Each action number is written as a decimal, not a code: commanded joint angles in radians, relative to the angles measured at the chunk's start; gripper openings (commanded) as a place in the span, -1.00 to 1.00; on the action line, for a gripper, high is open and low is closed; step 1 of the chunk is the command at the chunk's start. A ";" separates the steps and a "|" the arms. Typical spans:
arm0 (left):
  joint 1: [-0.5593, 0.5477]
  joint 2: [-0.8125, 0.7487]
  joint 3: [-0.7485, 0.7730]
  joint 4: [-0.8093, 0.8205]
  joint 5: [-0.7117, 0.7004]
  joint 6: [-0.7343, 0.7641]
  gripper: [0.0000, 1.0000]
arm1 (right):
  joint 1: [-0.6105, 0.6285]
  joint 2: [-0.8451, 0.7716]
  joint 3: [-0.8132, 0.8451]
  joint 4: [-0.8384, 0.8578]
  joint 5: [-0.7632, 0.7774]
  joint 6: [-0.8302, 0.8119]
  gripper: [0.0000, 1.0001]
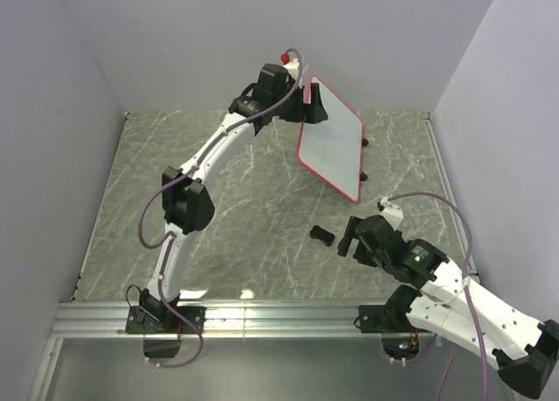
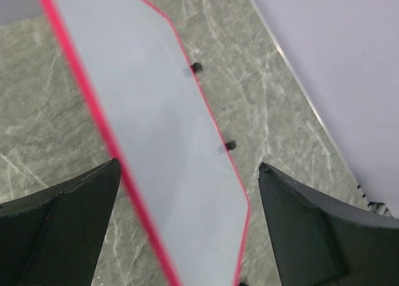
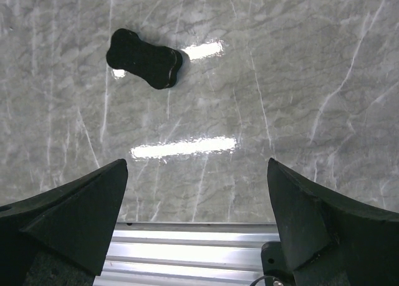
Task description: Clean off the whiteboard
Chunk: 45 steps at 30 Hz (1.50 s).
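The whiteboard (image 1: pixel 332 139) stands tilted at the back of the table, with a pink-red frame, a blank white face and two black feet (image 1: pixel 363 176) on its right edge. My left gripper (image 1: pixel 307 104) is open at its upper left edge. In the left wrist view the whiteboard (image 2: pixel 156 143) runs between the spread fingers, its frame close by the left finger (image 2: pixel 75 217) and a clear gap to the right one. A small black eraser (image 1: pixel 321 235) lies on the table. My right gripper (image 1: pixel 349 241) is open and empty just right of it, and the eraser (image 3: pixel 144 58) lies ahead, left of the jaws.
The grey marble table (image 1: pixel 244 209) is walled on the left, back and right. An aluminium rail (image 1: pixel 262 318) runs along the near edge under both arm bases and shows close below the right gripper (image 3: pixel 196 164).
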 commanded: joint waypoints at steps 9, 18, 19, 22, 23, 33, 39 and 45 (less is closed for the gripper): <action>0.012 -0.229 -0.058 0.214 -0.037 0.018 0.99 | -0.010 -0.080 0.020 0.025 0.060 0.022 0.99; 0.081 -0.523 -0.332 0.161 -0.236 0.084 0.99 | -0.012 -0.114 0.156 -0.002 0.166 0.034 0.99; 0.081 -0.583 -0.369 0.154 -0.247 0.101 0.99 | -0.010 -0.111 0.180 -0.007 0.196 0.031 0.99; 0.081 -0.701 -0.510 0.099 -0.275 0.106 0.99 | -0.010 -0.084 0.309 -0.045 0.274 0.032 0.99; 0.081 -0.733 -0.587 0.074 -0.278 0.100 0.99 | -0.010 -0.079 0.343 -0.058 0.335 0.034 0.99; 0.082 -1.068 -0.931 -0.052 -0.203 -0.011 0.99 | -0.012 -0.077 0.520 -0.044 0.425 -0.150 0.99; 0.082 -1.151 -0.976 -0.089 -0.208 -0.045 0.99 | -0.010 -0.122 0.497 -0.073 0.425 -0.094 0.99; 0.082 -1.197 -0.969 -0.144 -0.229 -0.043 0.99 | -0.010 -0.172 0.477 -0.091 0.414 -0.060 0.99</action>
